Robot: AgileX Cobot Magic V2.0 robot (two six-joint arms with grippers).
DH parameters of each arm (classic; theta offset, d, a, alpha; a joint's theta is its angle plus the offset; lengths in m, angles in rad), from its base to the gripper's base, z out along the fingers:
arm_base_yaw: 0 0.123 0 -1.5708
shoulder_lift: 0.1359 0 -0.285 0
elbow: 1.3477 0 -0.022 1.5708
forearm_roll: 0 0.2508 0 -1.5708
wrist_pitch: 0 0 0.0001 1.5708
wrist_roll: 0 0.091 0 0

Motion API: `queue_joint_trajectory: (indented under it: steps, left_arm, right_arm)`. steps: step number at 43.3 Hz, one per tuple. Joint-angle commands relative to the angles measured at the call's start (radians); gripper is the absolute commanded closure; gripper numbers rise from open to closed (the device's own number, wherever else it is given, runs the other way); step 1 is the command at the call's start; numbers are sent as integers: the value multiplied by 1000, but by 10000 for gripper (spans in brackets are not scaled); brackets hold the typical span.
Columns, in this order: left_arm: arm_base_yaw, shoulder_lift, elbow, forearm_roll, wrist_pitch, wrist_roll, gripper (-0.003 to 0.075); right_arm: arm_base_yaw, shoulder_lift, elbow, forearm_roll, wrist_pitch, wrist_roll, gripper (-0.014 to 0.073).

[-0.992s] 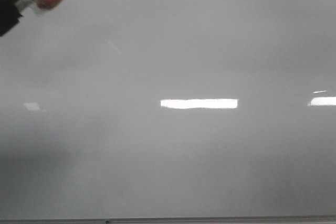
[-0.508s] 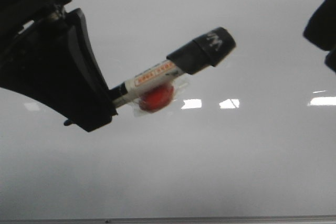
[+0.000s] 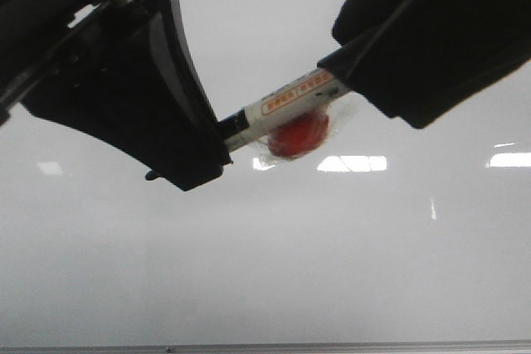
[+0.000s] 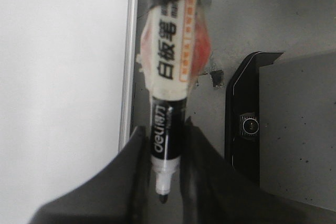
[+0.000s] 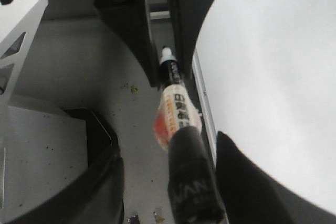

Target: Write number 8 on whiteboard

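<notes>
The whiteboard (image 3: 265,271) fills the front view, glossy and pale grey, with bright light reflections. No drawn number 8 shows on it. My left gripper (image 3: 217,143) is shut on a black-and-white marker (image 3: 282,105) that has a red blob taped to its barrel (image 3: 300,135). In the left wrist view the bare nib end of the marker (image 4: 164,192) sits between the fingers of the left gripper (image 4: 164,182). My right gripper (image 3: 357,80) is open, its jaws on either side of the marker's thick black end (image 5: 194,192). One finger (image 5: 252,182) is close to it.
The board's thin grey frame edge (image 3: 332,346) runs along the bottom of the front view and shows beside the marker (image 4: 127,77). Beyond the frame lies a grey surface with a black device (image 4: 247,124) on it.
My left gripper has carried the marker from the upper left toward the middle. My right gripper has come in from the right and now straddles the marker's black end.
</notes>
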Motion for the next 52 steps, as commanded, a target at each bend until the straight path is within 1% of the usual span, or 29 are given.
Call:
queue_joint_trajectory:
  steps: [1,15,18,24,25,28,34,37,40,43,46,50,52]
  left_arm:
    - [-7,-23,-35,-32,-31,0,741]
    - [-7,-23,-35,-32,-33,0,741]
    - [-7,-23,-35,-32,-33,0,741]
    - [-7,-23,-35,-32,-33,0,737]
    - [-7,-23,-35,-32,-33,0,727]
    - [-7,-23,-35,-32,-33,0,659]
    - [-5,-25,-37,-28,-47,-24,439]
    - [-5,-36,-47,-10,-42,-53,383]
    - [-5,-67,-54,37,-44,-104,363]
    - [1,-112,-54,100,-44,-165,363]
    - [22,-164,-54,148,-26,-232,363]
    - [76,-241,-54,158,2,-276,363]
    - [113,-279,-48,158,6,-301,363]
  right_arm:
    - [3,-7,-34,57,-65,-11,190]
    - [3,46,-34,80,-60,-11,290]
    - [3,46,-34,80,-59,-11,326]
    - [3,46,-34,80,-52,-11,456]
    - [3,46,-34,80,-48,-11,484]
    - [3,46,-34,80,-41,-11,555]
    - [3,46,-34,80,-37,-11,661]
    - [2,45,-35,79,-37,-11,687]
    - [-1,34,-35,68,-36,-5,692]
    - [-13,18,-49,29,-22,37,692]
    - [-38,1,-82,-57,4,124,692]
    - [-92,-18,-139,-205,36,289,692]
    - [-132,-29,-159,-259,42,371,692]
